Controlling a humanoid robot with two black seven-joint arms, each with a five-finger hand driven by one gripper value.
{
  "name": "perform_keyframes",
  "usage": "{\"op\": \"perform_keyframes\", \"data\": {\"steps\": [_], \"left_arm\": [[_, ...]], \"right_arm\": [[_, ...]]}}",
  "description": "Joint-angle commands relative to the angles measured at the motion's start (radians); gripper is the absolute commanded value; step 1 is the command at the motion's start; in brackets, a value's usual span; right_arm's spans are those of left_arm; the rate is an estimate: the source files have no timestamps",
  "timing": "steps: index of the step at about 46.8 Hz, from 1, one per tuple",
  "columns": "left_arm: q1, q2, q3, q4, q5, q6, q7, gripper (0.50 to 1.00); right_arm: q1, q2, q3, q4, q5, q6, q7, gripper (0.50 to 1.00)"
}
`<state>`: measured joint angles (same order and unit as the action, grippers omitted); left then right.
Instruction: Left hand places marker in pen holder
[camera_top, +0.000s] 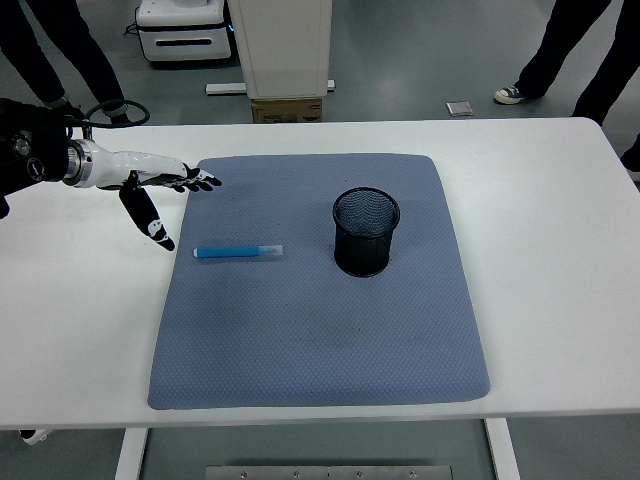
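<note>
A blue marker (238, 252) with a clear cap lies flat on the grey-blue mat (320, 330), left of centre. To its right stands a black mesh pen holder (366, 232), upright and with nothing seen inside. My left hand (165, 195) hovers over the mat's far left corner, up and left of the marker, fingers spread and holding nothing. Its thumb points down toward the table, a short way from the marker's left end. The right arm does not show.
The white table (560, 250) reaches well past the mat on both sides. People's legs and shoes stand beyond the far edge at top left and top right. A white machine and a cardboard box sit behind the table.
</note>
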<state>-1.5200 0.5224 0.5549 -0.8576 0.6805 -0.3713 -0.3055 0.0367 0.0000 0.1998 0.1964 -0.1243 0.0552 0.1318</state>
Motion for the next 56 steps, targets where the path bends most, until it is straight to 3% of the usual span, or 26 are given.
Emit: {"op": "perform_keyframes", "data": {"steps": [1,19,56], "left_arm": [[-0.002,-0.007,0.002,0.0,0.001,0.0,0.009,1.0],[0.006,-0.068,0.002,-0.003,-0.001,-0.006,0.074,1.0],[0.011,-0.128,0.01,-0.018,0.002,-0.041,0.071,1.0]], "right_arm": [[0.0,0.0,0.0,0.0,0.0,0.0,0.0,1.0],[0.0,0.0,0.0,0.0,0.0,0.0,0.0,1.0],[0.0,0.0,0.0,0.0,0.0,0.0,0.0,1.0]]}}
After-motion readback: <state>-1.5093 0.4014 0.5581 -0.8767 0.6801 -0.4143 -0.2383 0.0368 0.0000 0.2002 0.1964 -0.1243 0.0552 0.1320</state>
